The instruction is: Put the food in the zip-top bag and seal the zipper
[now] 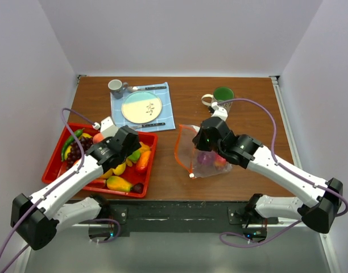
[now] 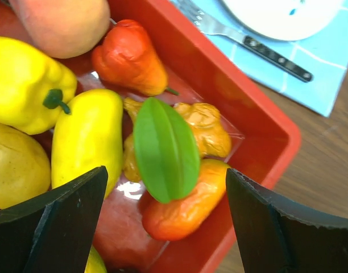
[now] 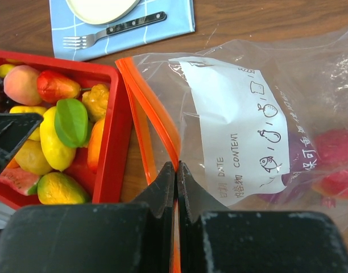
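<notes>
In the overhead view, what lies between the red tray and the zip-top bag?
Only bare wooden table; nothing sits between the red tray and the zip-top bag. The top view shows it.

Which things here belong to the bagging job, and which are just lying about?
Job: food, bag, zipper, tray.
Lying about: plate, fork, cloth, mug, green cup.
</notes>
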Available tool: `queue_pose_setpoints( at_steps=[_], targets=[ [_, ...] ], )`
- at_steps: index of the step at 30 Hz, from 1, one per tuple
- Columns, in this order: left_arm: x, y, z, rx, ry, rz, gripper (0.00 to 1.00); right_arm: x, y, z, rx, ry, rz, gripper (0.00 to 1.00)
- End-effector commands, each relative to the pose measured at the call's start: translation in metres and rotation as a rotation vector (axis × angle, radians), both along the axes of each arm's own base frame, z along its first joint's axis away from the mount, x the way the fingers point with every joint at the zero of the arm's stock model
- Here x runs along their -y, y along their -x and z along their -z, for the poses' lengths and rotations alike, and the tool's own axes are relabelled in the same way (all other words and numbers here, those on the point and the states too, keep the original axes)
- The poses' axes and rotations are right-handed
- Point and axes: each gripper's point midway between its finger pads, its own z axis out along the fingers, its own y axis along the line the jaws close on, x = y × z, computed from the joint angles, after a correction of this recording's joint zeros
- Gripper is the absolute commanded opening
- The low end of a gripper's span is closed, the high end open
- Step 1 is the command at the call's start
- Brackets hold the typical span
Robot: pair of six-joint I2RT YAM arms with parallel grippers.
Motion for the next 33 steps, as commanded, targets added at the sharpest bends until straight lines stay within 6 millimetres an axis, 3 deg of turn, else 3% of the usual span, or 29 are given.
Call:
queue_pose_setpoints(
  at_steps=[1, 15, 18, 20, 22, 26, 29, 33],
  targets=[
    [-0.007, -0.010, 0.010, 0.000, -0.006, -0.059, 0.90, 0.001, 0.003, -0.011, 0.034, -0.034, -0.012, 0.00],
    [0.002, -0.025, 0.057, -0.089, 0.022, -0.056, 0.85, 0.003, 0.006, -0.012, 0.033, -0.043, -0.014, 0.00],
    [0.002, -0.027, 0.061, -0.088, 0.026, -0.051, 0.77, 0.003, 0.006, -0.012, 0.033, -0.043, -0.014, 0.00],
    [0.002, -0.026, 0.060, -0.088, 0.020, -0.043, 0.65, 0.004, 0.006, -0.012, 0.033, -0.043, -0.013, 0.00],
    [0.001, -0.026, 0.057, -0.085, 0.016, -0.034, 0.51, 0.004, 0.006, -0.013, 0.035, -0.042, -0.013, 0.00],
    [0.003, -0.025, 0.039, -0.041, 0.023, 0.012, 0.34, 0.001, 0.006, -0.015, 0.037, -0.046, -0.019, 0.00],
    [0.007, -0.026, 0.020, 0.008, 0.033, 0.079, 0.30, -0.001, 0.004, -0.015, 0.034, -0.045, -0.020, 0.00],
    [0.032, -0.023, -0.009, 0.067, 0.111, 0.241, 0.26, -0.003, 0.001, -0.016, 0.036, -0.039, -0.018, 0.00]
  ],
)
